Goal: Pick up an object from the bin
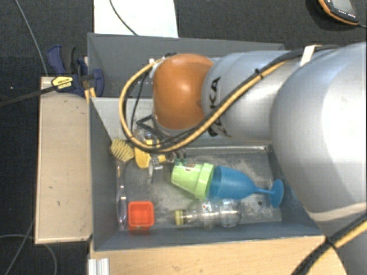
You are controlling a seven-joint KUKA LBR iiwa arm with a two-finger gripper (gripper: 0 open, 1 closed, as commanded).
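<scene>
My gripper (153, 160) pokes out from under the arm's orange cover at the back left of the bin, low over the floor. Just left of it lie a small yellow block (141, 157) and a pale yellow ribbed piece (120, 149). To its right a lime green cup (192, 178) lies on its side, its rim against the bowl of a blue plastic goblet (238, 184). The goblet also lies on its side, with its foot towards the right wall. I see nothing held in the gripper.
Along the front wall lie a clear plastic bottle (211, 215) and an orange-red square cup (140, 215). A clear plastic item (121, 204) lies against the left wall. The arm and its cover hide the back of the bin.
</scene>
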